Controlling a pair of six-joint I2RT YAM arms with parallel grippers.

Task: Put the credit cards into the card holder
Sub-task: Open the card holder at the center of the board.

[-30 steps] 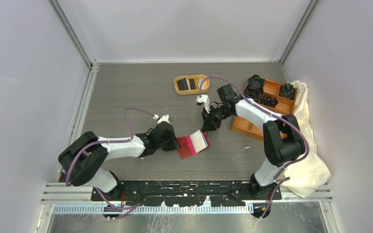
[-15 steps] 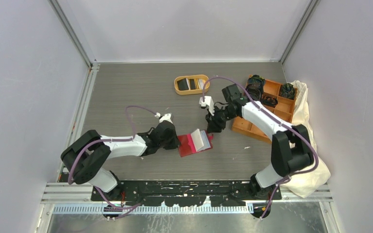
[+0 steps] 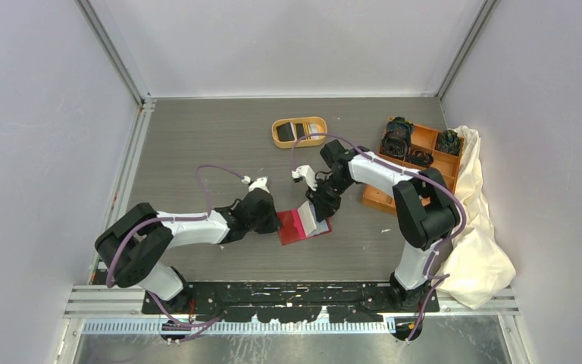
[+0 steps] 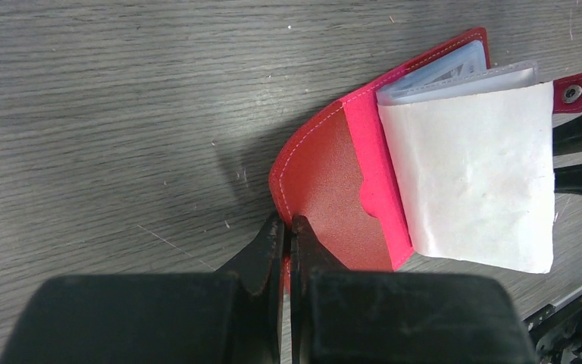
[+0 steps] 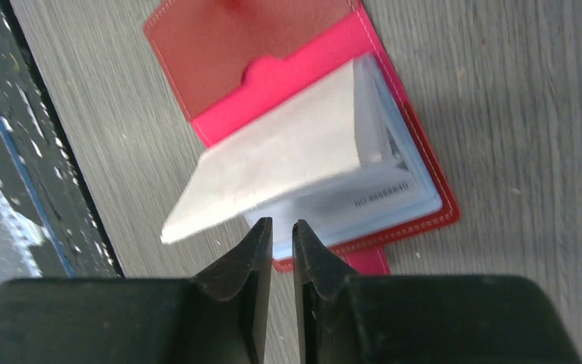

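Gripping the card holder (image 4: 324, 199), left gripper (image 4: 289, 232) faces the nearly closed right gripper (image 5: 282, 232) across it.

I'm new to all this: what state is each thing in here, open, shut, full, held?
Red folding leather card holder: open on the table, cover pinched.
Its pale plastic sleeves: fanned up, one whitish leaf raised.
Left fingers: shut on the cover's edge.
Right fingers: almost together at the sleeves, nothing visible between.
Orange oval tray: holding cards.
Orange compartment box: holding black coiled bands.
White cloth: crumpled.
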